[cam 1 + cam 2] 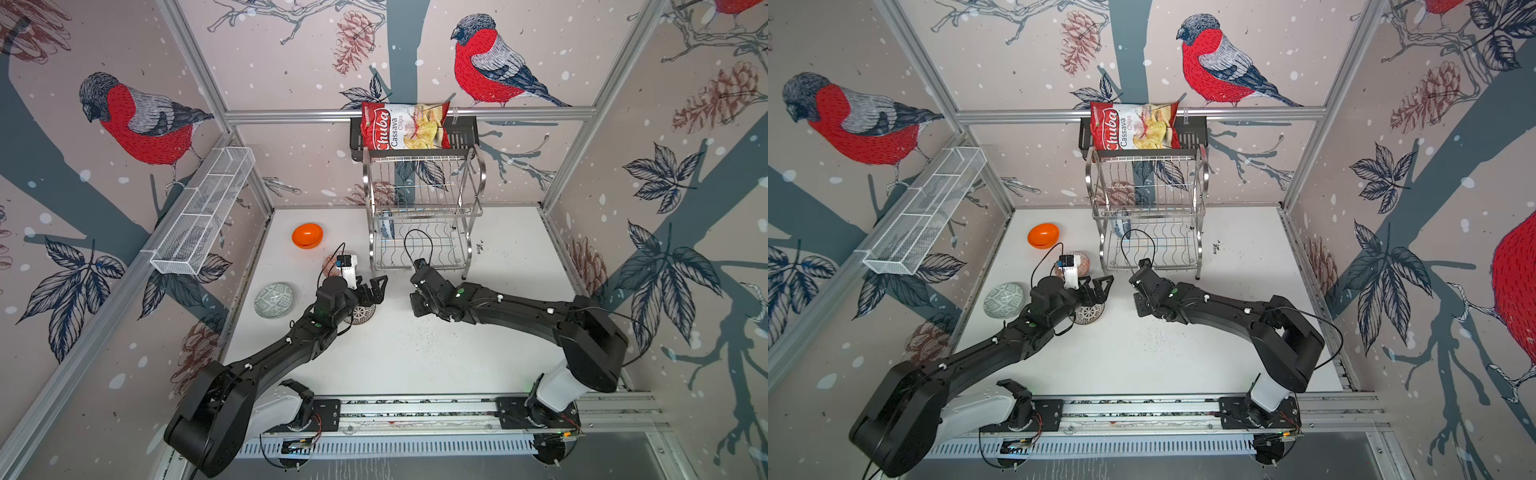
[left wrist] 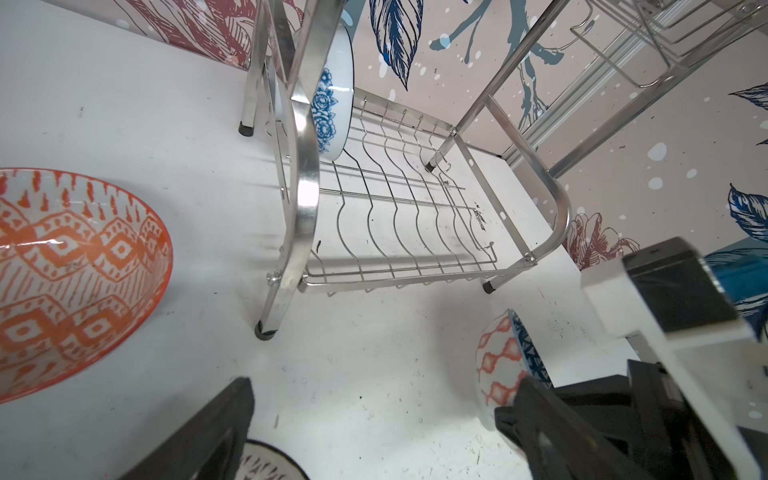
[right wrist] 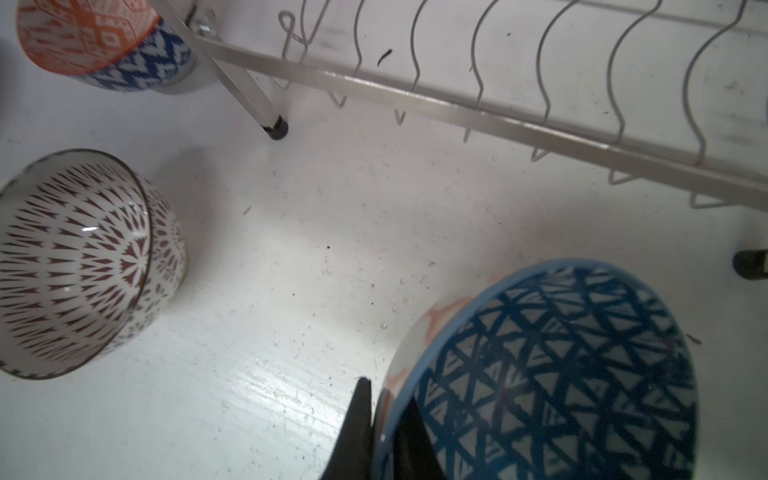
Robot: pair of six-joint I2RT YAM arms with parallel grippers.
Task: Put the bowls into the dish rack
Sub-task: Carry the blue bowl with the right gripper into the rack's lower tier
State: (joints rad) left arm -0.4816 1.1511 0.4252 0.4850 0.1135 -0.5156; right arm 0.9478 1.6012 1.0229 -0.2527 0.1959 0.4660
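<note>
My right gripper point(image 3: 386, 392) is shut on the rim of the blue bowl with white triangles point(image 3: 561, 365), which is tilted just in front of the dish rack point(image 1: 424, 216). The arm hides this bowl in both top views. A blue-floral bowl point(image 2: 332, 95) stands on edge at the left end of the rack's lower tier. My left gripper point(image 1: 376, 289) hangs open over the black-dotted white bowl point(image 1: 362, 313) and holds nothing. On the table lie the red-white bowl point(image 2: 75, 274), the orange bowl point(image 1: 307, 235) and the grey-green bowl point(image 1: 273, 300).
A black shelf point(image 1: 461, 137) with a chips bag point(image 1: 405, 126) hangs on the back wall above the rack. A long white mesh basket point(image 1: 203, 212) is fixed to the left wall. The arms' base rail point(image 1: 415, 411) runs along the front edge.
</note>
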